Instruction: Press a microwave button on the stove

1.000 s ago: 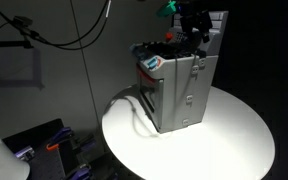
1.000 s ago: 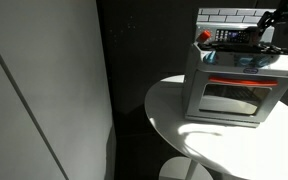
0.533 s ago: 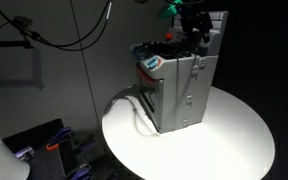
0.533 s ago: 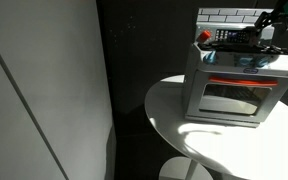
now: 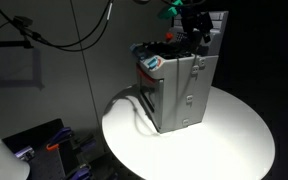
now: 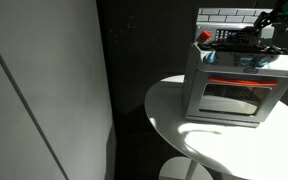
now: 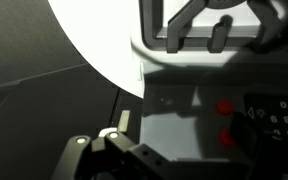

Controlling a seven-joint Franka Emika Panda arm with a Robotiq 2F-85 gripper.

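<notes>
In the dark room, the round white table [image 5: 239, 135] holds the grey stove [image 5: 184, 90], and the claw [image 5: 196, 30] hangs just above the stove's top by the tiled back [image 6: 229, 14], open or closed one cannot tell, so no button looks pressed yet.

Round white table [image 5: 236, 142] with the stove [image 5: 184, 95] on top.

Open air above the stove [image 5: 179, 90]; tiled back panel [image 6: 229, 15] behind
</notes>
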